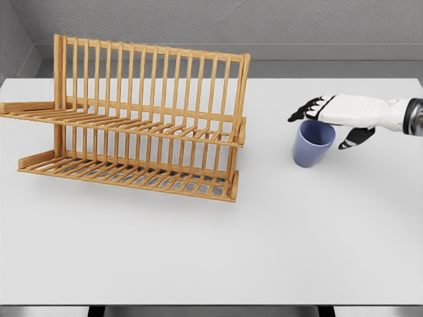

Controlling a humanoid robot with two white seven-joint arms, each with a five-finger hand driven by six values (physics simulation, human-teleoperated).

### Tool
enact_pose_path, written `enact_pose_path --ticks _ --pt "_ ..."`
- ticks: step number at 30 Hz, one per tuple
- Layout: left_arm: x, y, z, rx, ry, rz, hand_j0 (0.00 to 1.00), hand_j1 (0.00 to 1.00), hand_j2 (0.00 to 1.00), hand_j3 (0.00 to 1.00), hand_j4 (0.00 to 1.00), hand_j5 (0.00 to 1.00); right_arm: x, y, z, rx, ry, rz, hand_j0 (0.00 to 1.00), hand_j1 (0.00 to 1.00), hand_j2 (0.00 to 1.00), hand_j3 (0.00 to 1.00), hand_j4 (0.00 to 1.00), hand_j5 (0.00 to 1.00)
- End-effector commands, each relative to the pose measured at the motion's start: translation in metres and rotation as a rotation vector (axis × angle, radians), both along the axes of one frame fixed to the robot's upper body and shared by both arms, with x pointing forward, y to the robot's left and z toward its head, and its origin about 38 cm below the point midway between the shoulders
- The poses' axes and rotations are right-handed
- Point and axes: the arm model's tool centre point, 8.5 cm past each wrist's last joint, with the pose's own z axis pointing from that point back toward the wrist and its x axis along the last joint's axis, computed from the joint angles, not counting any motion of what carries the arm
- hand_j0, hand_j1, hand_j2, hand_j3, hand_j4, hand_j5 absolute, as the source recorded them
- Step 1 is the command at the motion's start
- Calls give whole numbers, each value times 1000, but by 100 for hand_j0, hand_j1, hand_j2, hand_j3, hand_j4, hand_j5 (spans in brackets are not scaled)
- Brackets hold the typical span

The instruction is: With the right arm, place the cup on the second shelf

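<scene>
My right hand point(334, 119) is reaching in from the right edge of the picture, a smooth white shell with black fingers, and it is hovering over the open mouth of the cup point(312, 143). The fingers point(305, 109) are spreading loosely across the far side of the rim while the thumb is hanging down on the right side of the cup; I am not yet clamping anything, and whether any fingertip is touching the rim I cannot tell.

The cup is standing upright on the table point(211, 251), a plain matte blue-grey tumbler tapering toward its base, with no handle showing. It is sitting well apart from the rack point(142, 119), off to the rack's right.

The rack is made of warm, light-coloured wood: a tall back of thin vertical slats, and two shelves of closely spaced slats jutting forward, one above the other, each with a low raised piece at either end. Both shelves are holding nothing.

The table is a flat, smooth white slab with a pale grey wall behind it.
</scene>
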Motion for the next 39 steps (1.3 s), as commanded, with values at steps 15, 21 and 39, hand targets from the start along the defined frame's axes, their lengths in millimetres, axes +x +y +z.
enact_pose_path --ticks 15,21,39 --pt "0 0 0 0 0 0 100 100 100 100 100 100 2 10 -7 -4 22 21 100 100 100 100 100 100" --pt "0 0 0 0 0 0 100 100 100 100 100 100 2 10 -8 -5 24 20 80 80 80 80 80 80" --pt "0 0 0 0 0 0 100 100 100 100 100 100 3 13 1 -4 3 29 64 64 64 64 64 64"
